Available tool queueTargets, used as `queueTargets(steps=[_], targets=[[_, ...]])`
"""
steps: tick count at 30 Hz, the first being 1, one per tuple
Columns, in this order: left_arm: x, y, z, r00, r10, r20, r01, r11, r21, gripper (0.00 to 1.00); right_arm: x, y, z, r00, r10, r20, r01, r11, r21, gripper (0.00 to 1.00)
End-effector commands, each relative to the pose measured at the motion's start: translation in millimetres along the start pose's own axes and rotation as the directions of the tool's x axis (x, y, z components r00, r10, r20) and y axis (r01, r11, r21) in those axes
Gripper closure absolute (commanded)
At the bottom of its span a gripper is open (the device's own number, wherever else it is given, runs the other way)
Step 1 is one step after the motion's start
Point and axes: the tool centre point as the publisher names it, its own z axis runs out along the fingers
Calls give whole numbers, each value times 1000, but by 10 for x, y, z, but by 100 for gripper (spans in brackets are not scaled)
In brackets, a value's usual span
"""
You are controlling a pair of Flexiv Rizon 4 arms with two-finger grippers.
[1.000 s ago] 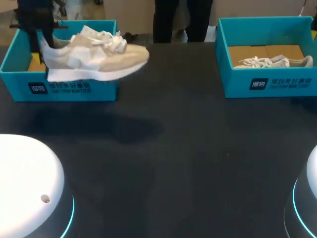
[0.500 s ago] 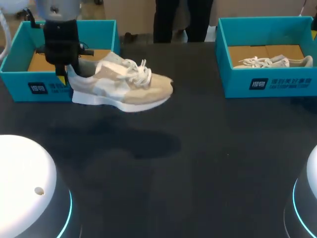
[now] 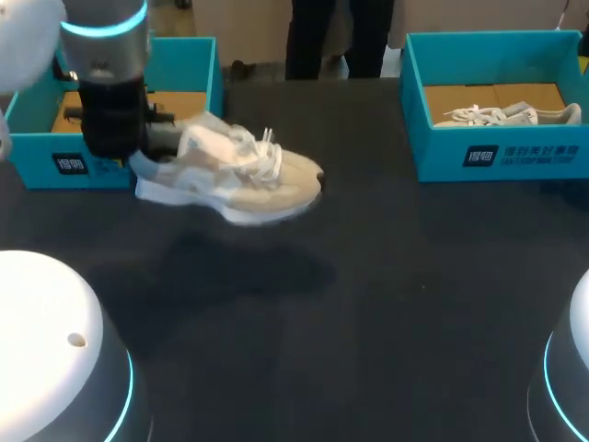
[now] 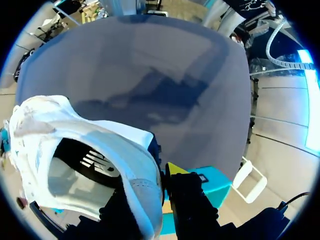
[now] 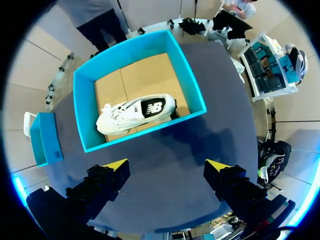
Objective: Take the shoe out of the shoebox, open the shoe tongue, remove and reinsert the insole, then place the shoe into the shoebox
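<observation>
Left jaws are clenching the beige-and-white lace-up sneaker (image 3: 241, 175) by its heel near the far left corner of the black table (image 3: 386, 304); right jaws are hanging released.

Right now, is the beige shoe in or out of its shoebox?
Out. The left gripper holds the shoe by its heel over the table, in front of the left shoebox.

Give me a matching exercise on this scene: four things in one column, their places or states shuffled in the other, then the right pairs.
1. beige shoe
2. white shoe
3. right hand
4. left shoebox

A. open, holding nothing
B. lying inside the right shoebox
C. no shoe showing in it
D. gripped at the heel by the left hand

Pairs: 1-D, 2-B, 3-A, 4-C
</observation>
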Motion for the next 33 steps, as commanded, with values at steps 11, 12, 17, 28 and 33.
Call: queueTargets(steps=[11, 12, 17, 28, 33], targets=[[-910, -727, 302, 997, 75, 0, -74, 989, -130, 100, -2, -3, -1, 1000, 1, 0, -1, 1000, 0, 0], [-979, -779, 309, 997, 81, 5, -80, 990, -117, 100, -2, -3, -1, 1000, 1, 0, -1, 1000, 0, 0], [-1279, -1018, 337, 995, 101, 26, -99, 992, -77, 100, -2, -3, -1, 1000, 1, 0, -1, 1000, 0, 0], [-1279, -1018, 337, 995, 101, 26, -99, 992, -77, 100, -2, -3, -1, 1000, 1, 0, -1, 1000, 0, 0], [-1328, -1071, 413, 995, 101, 12, -101, 993, -61, 100, -2, -3, -1, 1000, 1, 0, -1, 1000, 0, 0]])
